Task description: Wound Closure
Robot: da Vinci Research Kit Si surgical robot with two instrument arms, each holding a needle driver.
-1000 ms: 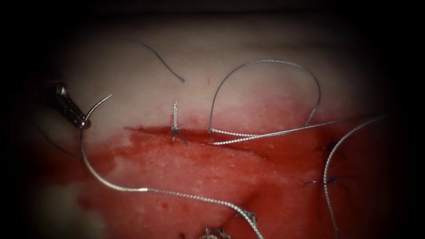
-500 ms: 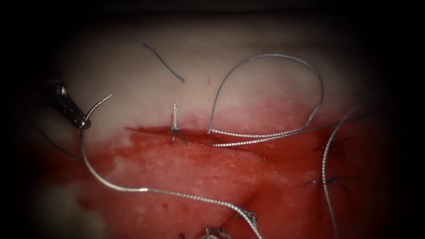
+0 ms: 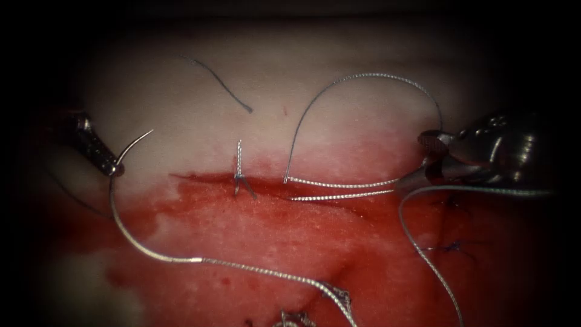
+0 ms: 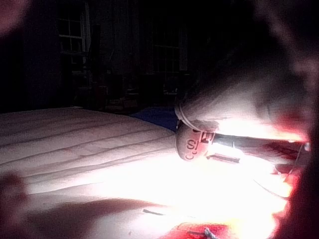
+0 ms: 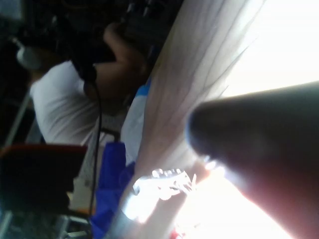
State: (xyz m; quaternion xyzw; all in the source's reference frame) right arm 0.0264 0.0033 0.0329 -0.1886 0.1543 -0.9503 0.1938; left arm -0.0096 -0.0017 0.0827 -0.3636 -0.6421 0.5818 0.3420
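My left pincer [image 3: 114, 169] pinches the needle [image 3: 124, 218] near its tip, off the tissue [image 3: 200, 72], left of the cut [image 3: 206, 179]. My right pincer [image 3: 417, 163], spread, straddles the thread [image 3: 339, 183] right of the cut.

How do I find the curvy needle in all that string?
Start at the cut in the tissue and look left of it, to the left claw. It is shut on the needle near its pointed end. The needle is smooth, bare and out of the tissue; the thread trailing from it looks twisted.
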